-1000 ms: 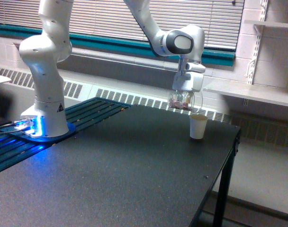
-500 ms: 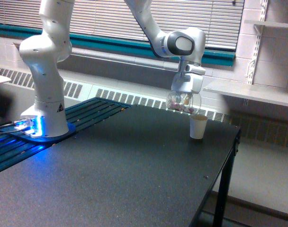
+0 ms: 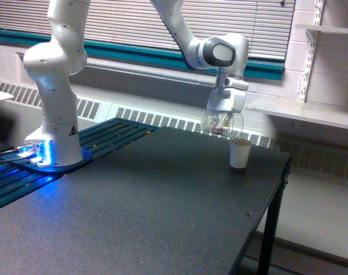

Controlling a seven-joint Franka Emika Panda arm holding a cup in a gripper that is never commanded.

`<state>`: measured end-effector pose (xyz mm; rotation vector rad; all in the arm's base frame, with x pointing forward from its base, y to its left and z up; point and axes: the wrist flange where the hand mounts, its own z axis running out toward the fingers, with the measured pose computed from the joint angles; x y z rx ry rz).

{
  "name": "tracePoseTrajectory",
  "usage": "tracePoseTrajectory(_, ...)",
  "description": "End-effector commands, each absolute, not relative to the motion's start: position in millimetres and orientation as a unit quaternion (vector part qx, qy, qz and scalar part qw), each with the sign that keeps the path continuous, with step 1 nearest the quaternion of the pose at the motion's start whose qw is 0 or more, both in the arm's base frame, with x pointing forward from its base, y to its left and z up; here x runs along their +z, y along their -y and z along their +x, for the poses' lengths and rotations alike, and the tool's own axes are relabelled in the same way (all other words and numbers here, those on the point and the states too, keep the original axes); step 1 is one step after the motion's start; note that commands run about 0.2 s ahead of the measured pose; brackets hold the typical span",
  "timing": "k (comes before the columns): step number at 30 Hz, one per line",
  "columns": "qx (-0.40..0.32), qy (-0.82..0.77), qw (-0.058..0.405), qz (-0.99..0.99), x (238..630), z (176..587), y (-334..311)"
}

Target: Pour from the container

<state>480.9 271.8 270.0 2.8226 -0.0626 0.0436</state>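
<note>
While the arm reaches down from the top edge of the exterior view, its wrist bends so the hand [image 3: 224,112] points downward, clamped on the container [image 3: 220,122] from above. Fingers mostly hidden behind the cup's glass; upper arm links cut off by the frame. Container hangs above the tabletop [image 3: 139,206] near its far edge, tilted, just beside and slightly above the rim of a white paper cup [image 3: 239,153]. Clear walls, brownish mixed pieces gathered low inside; handle hard to make out. Arm base [image 3: 55,146] stands well apart
</note>
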Motion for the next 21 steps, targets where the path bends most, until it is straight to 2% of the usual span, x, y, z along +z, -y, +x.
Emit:
tracePoseTrajectory(1, 0.018, 0.012, 0.163, 0.986, 271.7, 481.8, -282.4)
tracePoseTrajectory(21, 0.012, 0.006, 0.168, 0.986, 268.5, 486.6, -289.2)
